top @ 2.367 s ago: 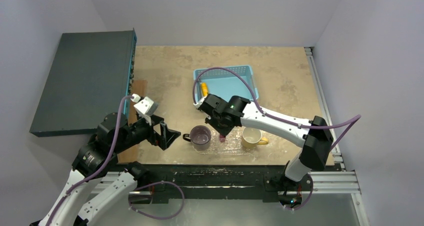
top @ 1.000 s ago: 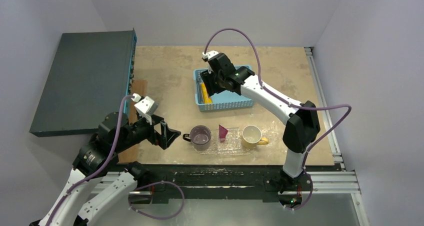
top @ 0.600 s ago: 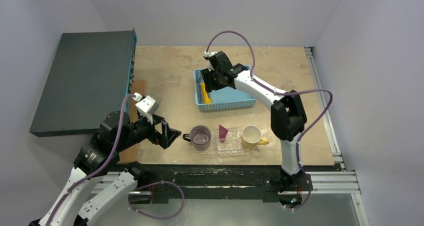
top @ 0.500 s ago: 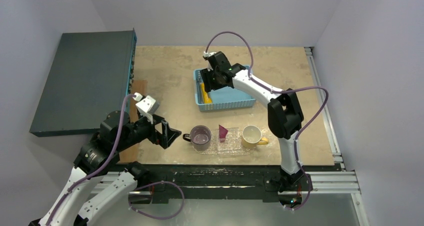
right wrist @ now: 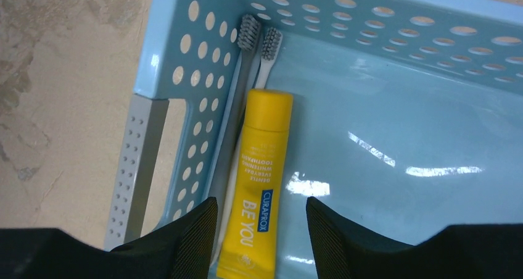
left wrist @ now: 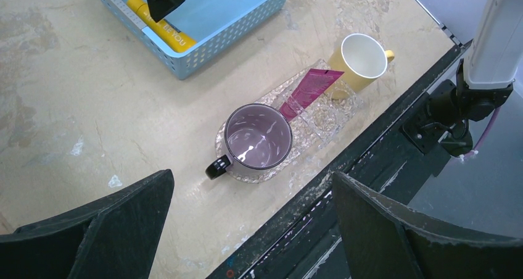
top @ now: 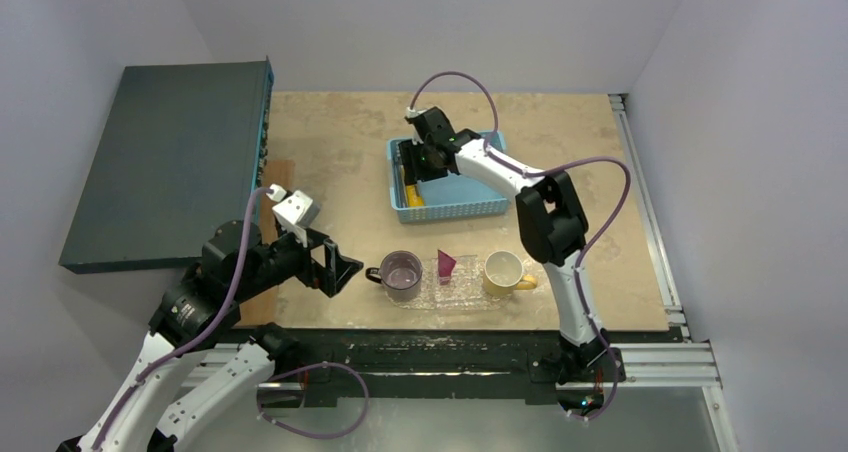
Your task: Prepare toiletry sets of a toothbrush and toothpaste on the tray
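In the right wrist view a yellow toothpaste tube (right wrist: pixel 259 186) lies along the left wall of the light-blue basket (right wrist: pixel 203 75). Two pale toothbrushes (right wrist: pixel 248 32) are squeezed between tube and wall, with their handles partly hidden. My right gripper (right wrist: pixel 259 208) is open, a finger on each side of the tube's lower end; from above the right gripper (top: pixel 415 162) hangs over the basket's left end. The magenta tube (left wrist: pixel 306 91) lies slanted on the clear tray (left wrist: pixel 333 115), between the two mugs. My left gripper (top: pixel 338 272) is wide open and empty, left of the tray.
A purple mug (top: pixel 402 272) stands on the tray's left end and a yellow mug (top: pixel 503 272) at its right end. A large dark flat box (top: pixel 170 162) fills the far left. The table's near edge and black frame (left wrist: pixel 370 168) run just below the tray.
My right arm left the magenta tube on the tray and swung back to the basket. In the last second it settled lower over the basket's left end. The left arm stayed still.
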